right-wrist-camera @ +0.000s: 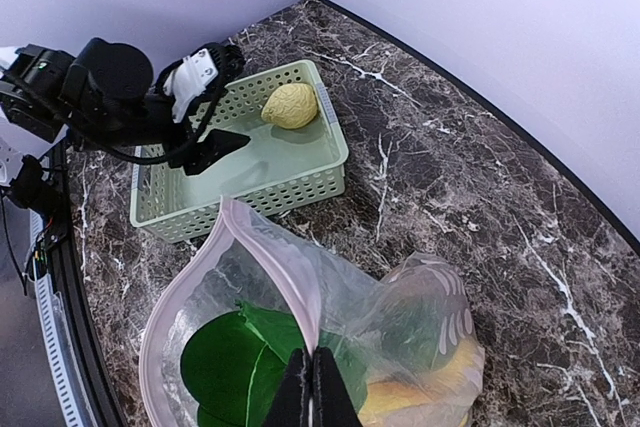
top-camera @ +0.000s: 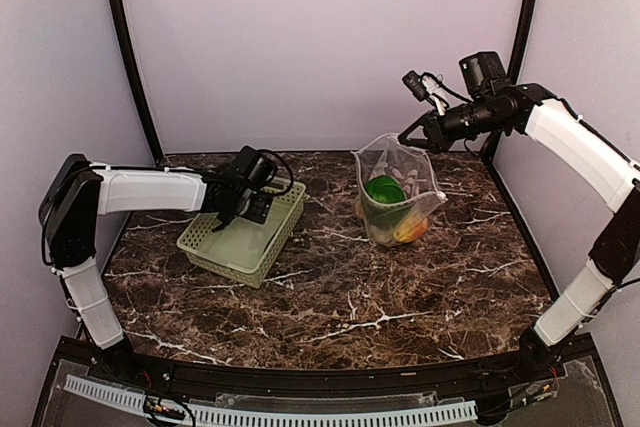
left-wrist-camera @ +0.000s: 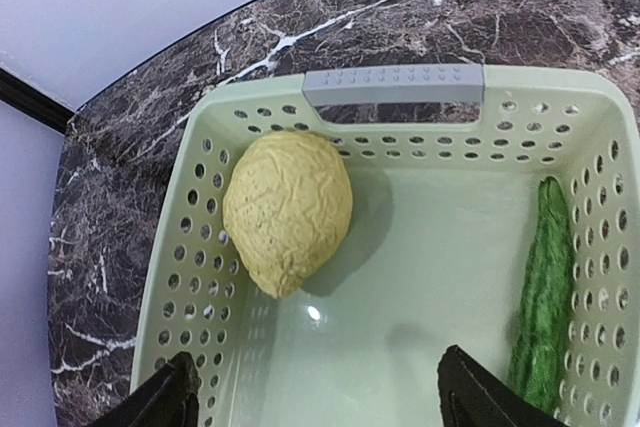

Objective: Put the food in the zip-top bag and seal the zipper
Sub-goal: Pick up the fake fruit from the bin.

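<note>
The crinkly clear zip-top bag (right-wrist-camera: pixel 425 292) is clamped at its zipper (right-wrist-camera: pixel 275 252) by the right gripper (right-wrist-camera: pixel 313 387) (smooth green leaves (right-wrist-camera: pixel 230 367) just below); a wrinkled yellow oval (left-wrist-camera: pixel 287 209) is seen ahead of the parted left gripper (left-wrist-camera: pixel 315 402).

Left arm low and open, right arm high and pinching.
The left arm (top-camera: pixel 150 189) stretches level toward the middle, the left gripper (top-camera: pixel 245 211) tipped downward, jaws spread wide with nothing between them. The right arm (top-camera: pixel 575 147) rises, elbow bent, forearm reaching inward; the right gripper (top-camera: pixel 409 135) is closed tight on the bag (top-camera: pixel 420 192) rim.
</note>
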`<state>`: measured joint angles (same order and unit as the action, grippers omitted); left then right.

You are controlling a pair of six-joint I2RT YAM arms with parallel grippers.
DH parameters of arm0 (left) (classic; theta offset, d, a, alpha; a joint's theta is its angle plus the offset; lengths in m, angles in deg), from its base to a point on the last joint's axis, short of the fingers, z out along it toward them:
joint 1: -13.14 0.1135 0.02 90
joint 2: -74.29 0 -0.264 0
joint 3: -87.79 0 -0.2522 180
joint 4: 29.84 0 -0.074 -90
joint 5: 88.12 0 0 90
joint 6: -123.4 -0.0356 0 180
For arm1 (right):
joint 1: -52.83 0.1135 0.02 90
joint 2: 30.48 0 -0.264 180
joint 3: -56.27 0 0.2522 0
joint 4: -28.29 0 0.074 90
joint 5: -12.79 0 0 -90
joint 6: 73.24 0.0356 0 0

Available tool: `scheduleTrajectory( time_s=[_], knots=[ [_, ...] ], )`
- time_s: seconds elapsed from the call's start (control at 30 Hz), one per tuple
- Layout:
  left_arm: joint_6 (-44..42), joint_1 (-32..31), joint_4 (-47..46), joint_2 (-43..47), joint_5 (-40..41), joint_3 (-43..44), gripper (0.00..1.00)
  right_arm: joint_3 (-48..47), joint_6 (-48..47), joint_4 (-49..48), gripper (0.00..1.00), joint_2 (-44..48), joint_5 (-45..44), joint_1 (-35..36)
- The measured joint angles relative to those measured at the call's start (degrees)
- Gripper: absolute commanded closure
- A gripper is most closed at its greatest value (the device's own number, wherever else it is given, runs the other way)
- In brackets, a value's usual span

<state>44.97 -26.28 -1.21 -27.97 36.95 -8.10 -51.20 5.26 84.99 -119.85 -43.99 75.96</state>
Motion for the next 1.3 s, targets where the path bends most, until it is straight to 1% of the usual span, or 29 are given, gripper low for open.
scheduleTrajectory(
  time_s=[0.17, 0.37, 0.53, 0.63, 1.03, 1.3],
  knots=[
    [-2.4, 1.9, 0.5, -6.5, 0.6, 6.7, 0.18, 0.0, 0.0, 0.0, 1.00, 0.0, 0.3, 0.0],
    [-2.6, 4.3, 3.3, -13.2, 0.2, 15.4, 0.13, 0.0, 0.0, 0.1, 1.00, -0.1, 0.3, 0.0],
    [-2.3, 6.0, 6.7, -18.6, 0.1, 22.2, 0.14, -0.2, 0.0, 0.4, 1.00, -0.6, 0.5, 0.0],
    [-2.3, 6.8, 8.5, -20.9, -0.1, 24.6, 0.16, -0.3, 0.0, 0.4, 1.00, -1.0, 0.7, 0.0],
    [-2.3, 8.2, 11.1, -25.9, -0.7, 28.0, 0.20, -0.3, 0.0, 0.5, 1.00, -1.0, 0.7, 0.0],
    [-2.0, 8.2, 11.8, -27.2, -0.2, 28.3, 0.31, -0.3, 0.0, 0.4, 1.00, -1.0, 0.7, 0.0]
  ],
)
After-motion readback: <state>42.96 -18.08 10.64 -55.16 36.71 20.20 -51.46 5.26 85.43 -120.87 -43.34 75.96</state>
